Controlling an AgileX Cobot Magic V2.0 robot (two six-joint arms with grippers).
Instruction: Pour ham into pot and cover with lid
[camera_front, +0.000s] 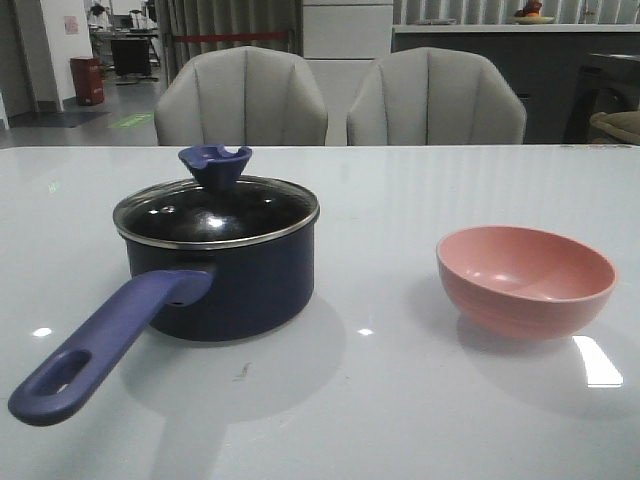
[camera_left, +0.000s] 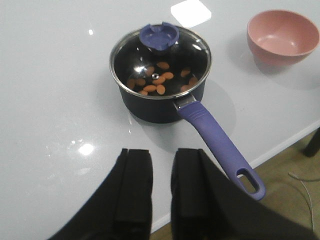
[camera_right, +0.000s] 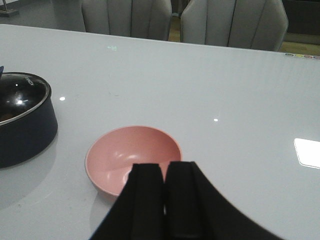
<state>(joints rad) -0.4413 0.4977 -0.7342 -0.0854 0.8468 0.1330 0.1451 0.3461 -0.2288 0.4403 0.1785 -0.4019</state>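
The dark navy pot (camera_front: 235, 285) stands left of the table's middle, its long purple-blue handle (camera_front: 100, 345) pointing toward the front left. The glass lid (camera_front: 215, 210) with its purple-blue knob (camera_front: 214, 163) sits closed on the pot. Several small orange-pink ham pieces (camera_left: 159, 82) lie on the pot's black bottom, seen through the lid. My left gripper (camera_left: 161, 151) is open and empty, back from the pot near the handle (camera_left: 220, 145). My right gripper (camera_right: 165, 165) is shut on nothing, just short of the pink bowl (camera_right: 125, 150). Neither gripper shows in the front view.
The salmon-pink bowl (camera_front: 525, 278) stands empty on the right of the white table (camera_front: 400, 200). Two grey chairs (camera_front: 240, 100) (camera_front: 435, 100) stand behind the far edge. The table's near edge (camera_left: 290, 142) runs close to the handle's end.
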